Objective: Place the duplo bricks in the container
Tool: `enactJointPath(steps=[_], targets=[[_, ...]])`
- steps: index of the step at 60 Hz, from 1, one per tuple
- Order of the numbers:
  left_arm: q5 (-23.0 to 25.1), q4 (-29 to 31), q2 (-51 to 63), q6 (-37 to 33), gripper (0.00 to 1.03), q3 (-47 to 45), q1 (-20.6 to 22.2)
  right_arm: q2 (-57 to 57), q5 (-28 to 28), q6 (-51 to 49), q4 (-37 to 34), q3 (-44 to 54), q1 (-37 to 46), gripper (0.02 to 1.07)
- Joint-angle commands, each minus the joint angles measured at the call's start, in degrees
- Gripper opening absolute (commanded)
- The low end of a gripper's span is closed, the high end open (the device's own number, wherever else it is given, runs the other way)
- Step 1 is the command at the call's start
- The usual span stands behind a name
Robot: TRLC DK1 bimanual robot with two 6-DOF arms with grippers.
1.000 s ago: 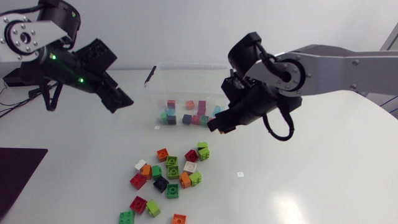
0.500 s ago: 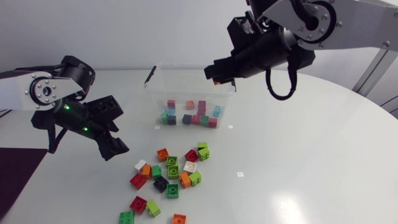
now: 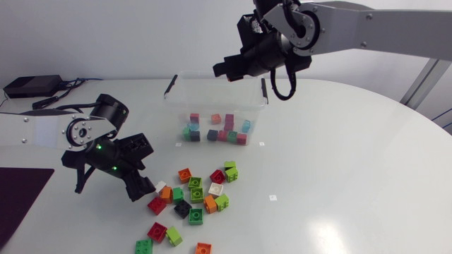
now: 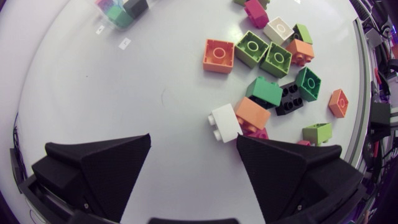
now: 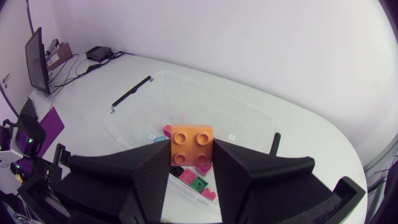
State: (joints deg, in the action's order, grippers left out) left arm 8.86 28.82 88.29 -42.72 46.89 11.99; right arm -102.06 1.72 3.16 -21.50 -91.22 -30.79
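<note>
DESK: Main thing in shot?

PHOTO: Clear plastic container (image 3: 205, 95), open-topped, with black handles (image 3: 170, 85) at both short ends, standing on the white table (image 3: 339, 183). Inside, along its near wall, a row of small bricks (image 3: 217, 130) in pink, teal, green, red and black.

DESK: And outside the container?

PHOTO: A cluster of loose bricks (image 3: 192, 194) off the container's near wall, well apart from it. Red, orange, lime, dark green, white and black, many of them hollow side up.

DESK: Right arm?

PHOTO: Stretched in high from the container's right, wrist bent down. Over the container's near side, the right gripper (image 3: 224, 70), its fingers (image 5: 149, 177) pinching an orange brick (image 5: 191, 145) from two sides. Four studs turned toward the wrist camera, the container's open mouth directly beyond.

DESK: Left arm?

PHOTO: Folded low to the container's left, on the side of its near wall, green lights lit on the wrist. At the edge of the loose cluster, the left gripper (image 4: 193, 138), angled down, fingers (image 4: 106, 162) spread wide and gripping nothing. Just beside one fingertip, a white brick (image 4: 225, 124) with a pale orange brick (image 4: 252, 113) pressed against it. Touching the finger or not, impossible to say.
</note>
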Motion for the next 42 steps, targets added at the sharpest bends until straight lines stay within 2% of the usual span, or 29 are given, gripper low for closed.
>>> enactJointPath(steps=[1, 15, 19, 24, 27, 42], targets=[[-0.25, -0.34, 1.27, 1.59, 0.96, -1.45, 0.32, -3.06, 1.1, -0.79, 1.63, -2.38, -0.59, 0.36], [-0.43, -2.8, 1.97, 3.61, 0.96, -2.16, 0.58, -9.21, 2.42, -1.22, 2.69, -6.51, -0.5, 0.39], [-0.43, -3.07, 2.32, 3.7, 0.96, -2.25, 0.67, -9.91, 2.94, -1.31, 2.51, -7.31, -0.5, 0.55], [-0.43, -2.98, 2.76, 3.7, 0.96, -2.51, 1.02, -10.53, 3.65, -1.49, 1.98, -8.27, -0.5, 0.85], [-0.43, -2.98, 2.76, 3.7, 0.96, -2.86, 1.37, -10.97, 3.91, -1.75, 1.02, -8.98, -0.59, 0.99], [-0.43, -3.42, 3.12, 4.57, 0.96, -3.3, 3.04, -7.63, 4.35, -1.93, -0.12, -8.27, -0.42, 1.02]])
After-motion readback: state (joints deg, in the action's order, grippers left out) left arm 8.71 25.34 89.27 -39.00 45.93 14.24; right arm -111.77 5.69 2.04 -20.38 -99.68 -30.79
